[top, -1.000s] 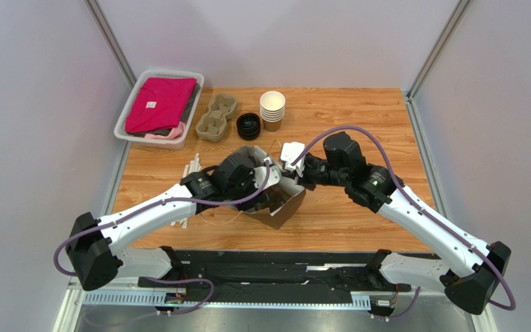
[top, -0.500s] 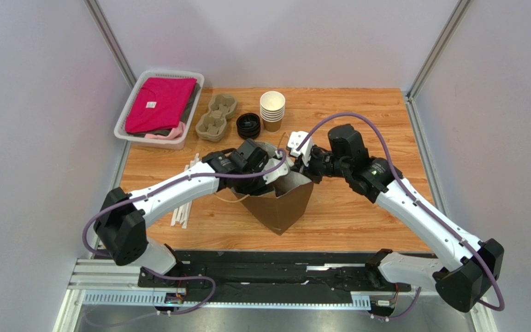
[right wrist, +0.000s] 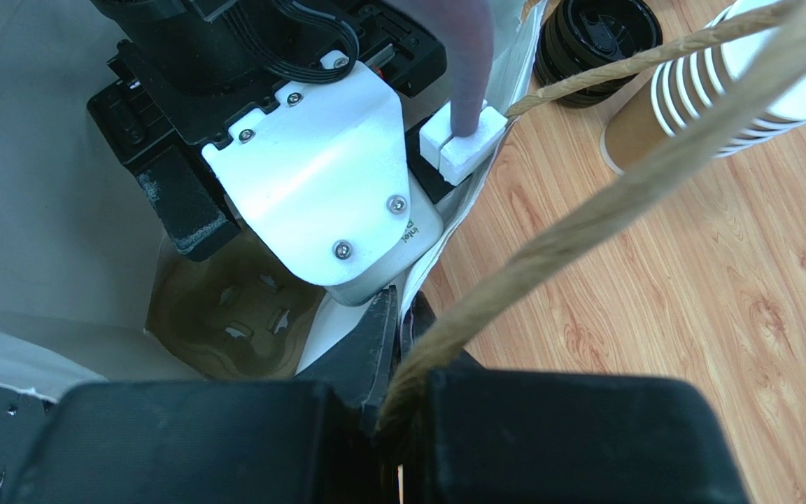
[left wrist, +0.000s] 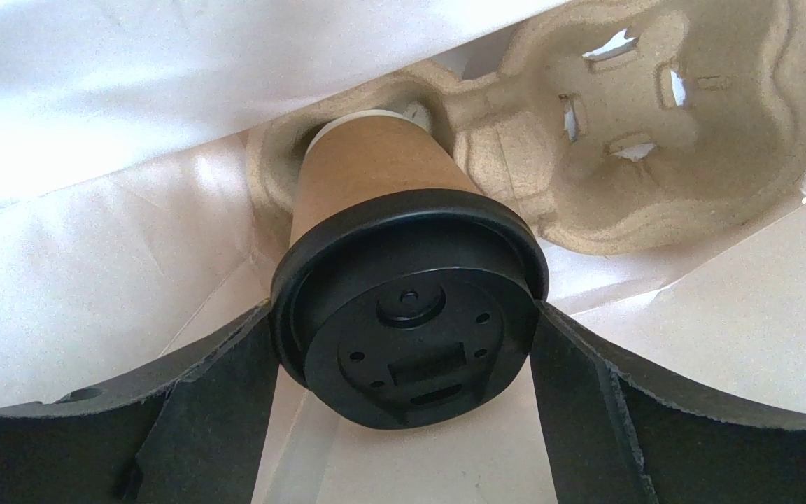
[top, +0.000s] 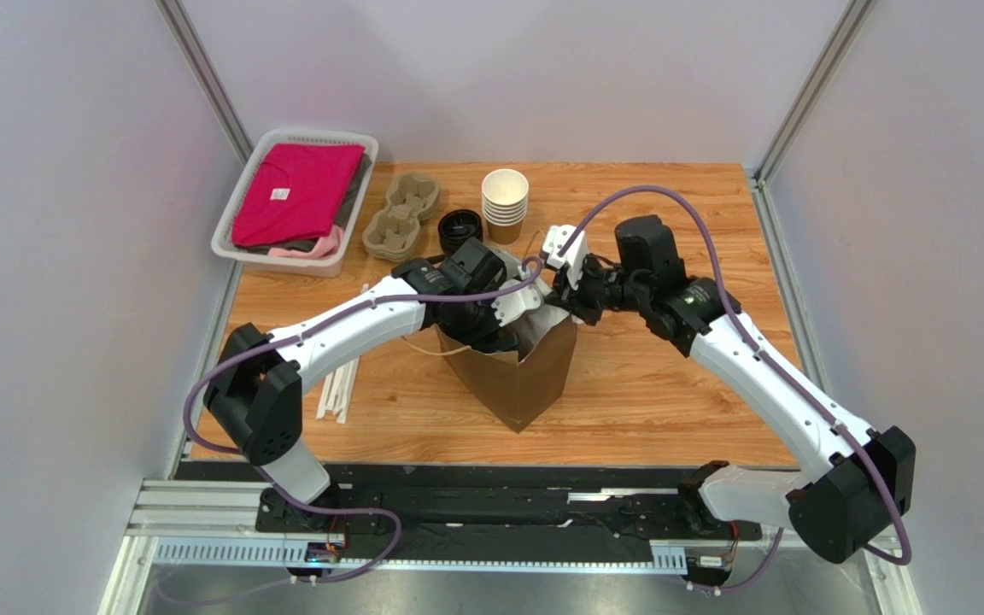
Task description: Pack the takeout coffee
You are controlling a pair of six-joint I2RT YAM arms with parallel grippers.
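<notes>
Two black fingers [left wrist: 218, 420] of the left hand [left wrist: 402, 315] are pressing against opposite sides of the black lid [left wrist: 418, 347] of the takeout coffee [left wrist: 376, 179]. They are spread wide and gripping it between them. The kraft cup is leaning, with its base sitting in one well of a pulp carrier [left wrist: 628, 137]. The carrier's other well is lying open just beside it, showing its cut slots. Carrier, cup and hand are all sitting down inside a brown paper bag [top: 519, 385] with a white lining. The bag is standing upright near the middle of the bench [top: 664, 397].

The right hand [right wrist: 399, 404] is meeting the bag's rim from the right side. Its jaws are clamped tight on the twisted paper handle [right wrist: 586, 210], which is running in a straight line up and away from the fingertips. The edge of the bag is lying right against those tips.

Farther back on the bench, a stack of lidless white-rimmed cups [top: 505, 203] is standing just beside a pile of loose black lids [top: 459, 231]. To the left of the lids, more pulp carriers [top: 393, 235] are lying in a single stack. Beyond them, at the back left corner, a white basket [top: 243, 192] is holding a folded pink cloth [top: 295, 190] over darker fabric. Several pale sticks [top: 341, 385] are lying on the wood to the left of the bag, partly under the left arm.
</notes>
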